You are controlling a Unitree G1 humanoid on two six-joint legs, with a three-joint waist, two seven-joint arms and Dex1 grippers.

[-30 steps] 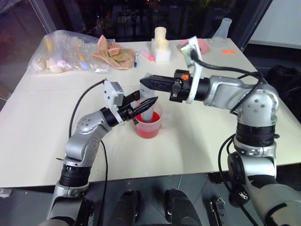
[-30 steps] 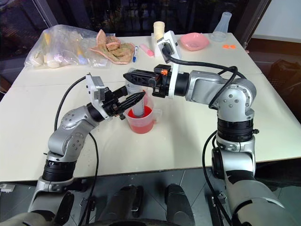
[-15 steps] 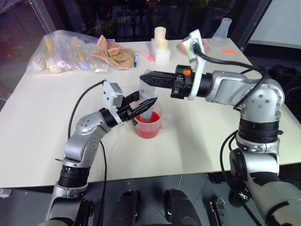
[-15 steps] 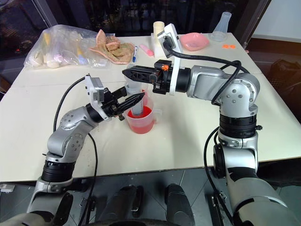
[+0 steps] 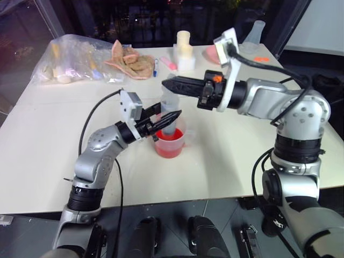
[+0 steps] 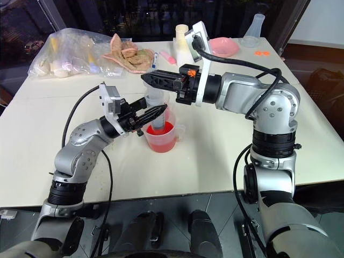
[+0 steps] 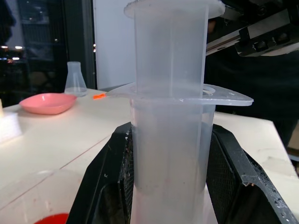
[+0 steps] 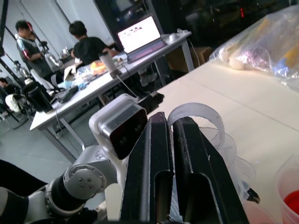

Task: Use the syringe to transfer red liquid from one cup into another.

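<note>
Syringe [image 6: 155,110] stands upright in the wide handled cup [image 6: 161,134] near the middle of the tabletop [image 6: 215,156], its lower end down in the red liquid [image 6: 160,133] pooled at the cup bottom.

Left tool [image 6: 153,113] is clamped on the syringe barrel; in the left wrist view a black finger [image 7: 110,186] sits on each side of the barrel, just under the flat finger flange [image 7: 224,97]. The plunger [image 7: 170,46] rises above the flange.

Right tool [image 5: 171,85] reaches in level from the right, above the cup, with its tips at the plunger's round top [image 8: 196,115]. Its two fingers [image 8: 154,158] show a narrow slit between them; I cannot tell whether they pinch the plunger top or stand just behind it.

At the far edge of the tabletop: clear plastic bags [image 6: 70,51], a crumpled cloth [image 6: 129,56], a pink dish [image 6: 222,47], a clear flask [image 6: 253,29].
</note>
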